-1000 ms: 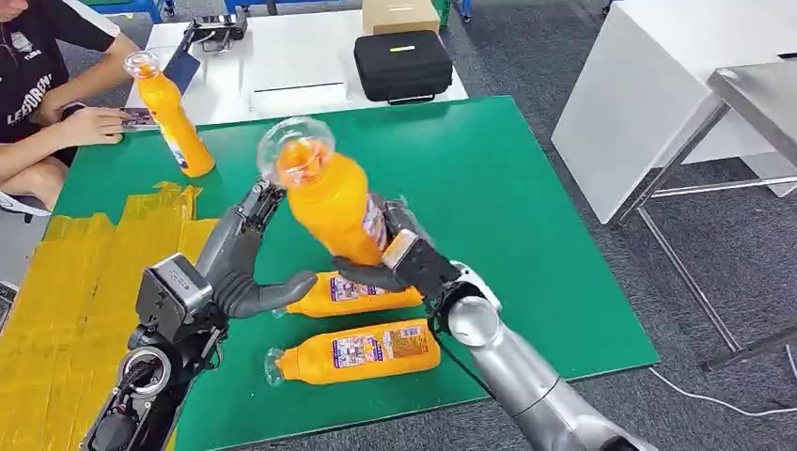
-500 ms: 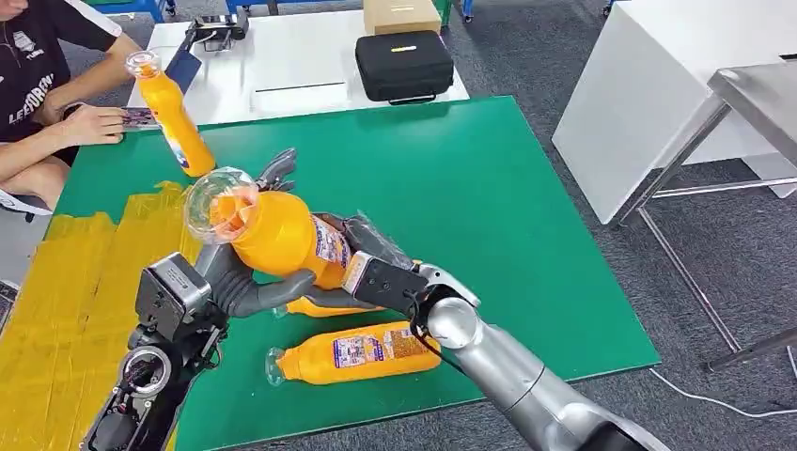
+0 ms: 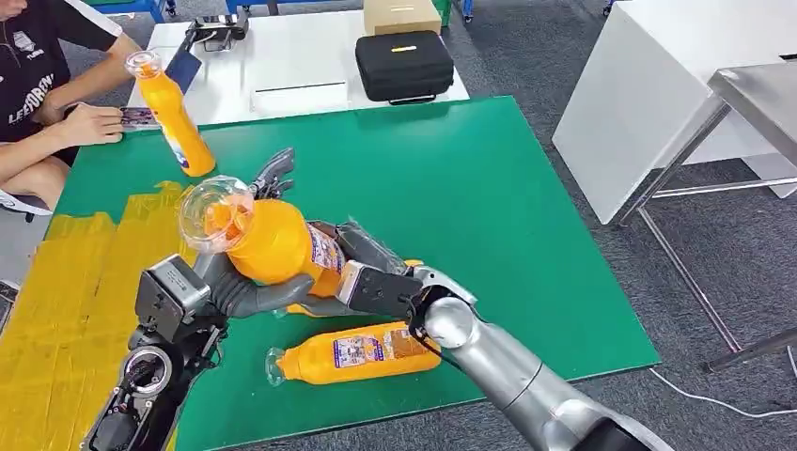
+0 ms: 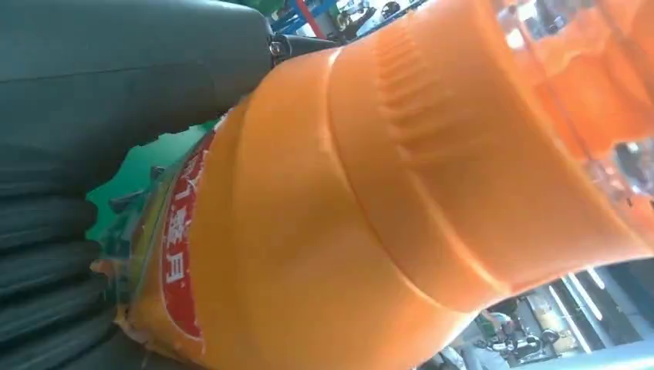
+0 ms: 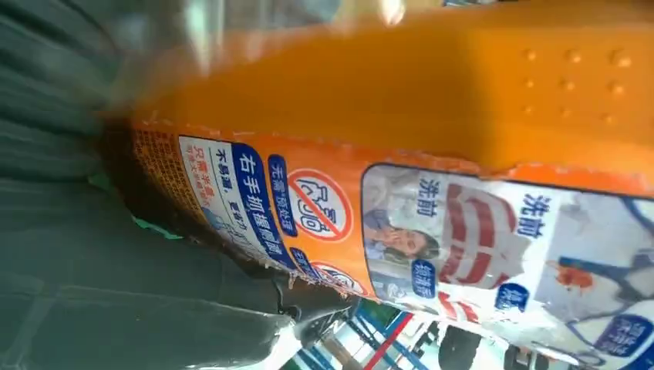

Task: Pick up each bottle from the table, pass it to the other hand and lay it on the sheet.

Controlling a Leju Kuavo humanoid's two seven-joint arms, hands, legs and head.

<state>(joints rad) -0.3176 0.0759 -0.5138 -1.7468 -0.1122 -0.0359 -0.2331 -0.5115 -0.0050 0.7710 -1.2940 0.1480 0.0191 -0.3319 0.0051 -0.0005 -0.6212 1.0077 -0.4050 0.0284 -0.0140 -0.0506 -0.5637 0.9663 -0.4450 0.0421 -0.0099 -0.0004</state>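
My right hand (image 3: 371,277) grips an orange bottle (image 3: 273,240) by its labelled lower end, tilted with its clear cap toward the yellow sheet (image 3: 66,310). The bottle's body lies in the palm of my left hand (image 3: 240,282): the thumb is under it, and the fingers (image 3: 274,172) stand straight up behind it, not wrapped. The left wrist view has the bottle (image 4: 370,216) pressed close to the palm; the right wrist view has its label (image 5: 432,223). A second bottle (image 3: 362,352) lies on the green table (image 3: 489,207); a third (image 3: 303,307) is mostly hidden under my hands. One more bottle (image 3: 174,117) stands at the far left.
A person (image 3: 38,85) sits at the far left corner, with a hand near the standing bottle. A white table (image 3: 282,66) behind carries a black case (image 3: 404,64) and a cardboard box. A steel table (image 3: 752,94) and a white cabinet stand to the right.
My right hand has carried the bottle down and to the left, tipping its cap toward the sheet, until its body came into my left palm. My left hand stayed in place.
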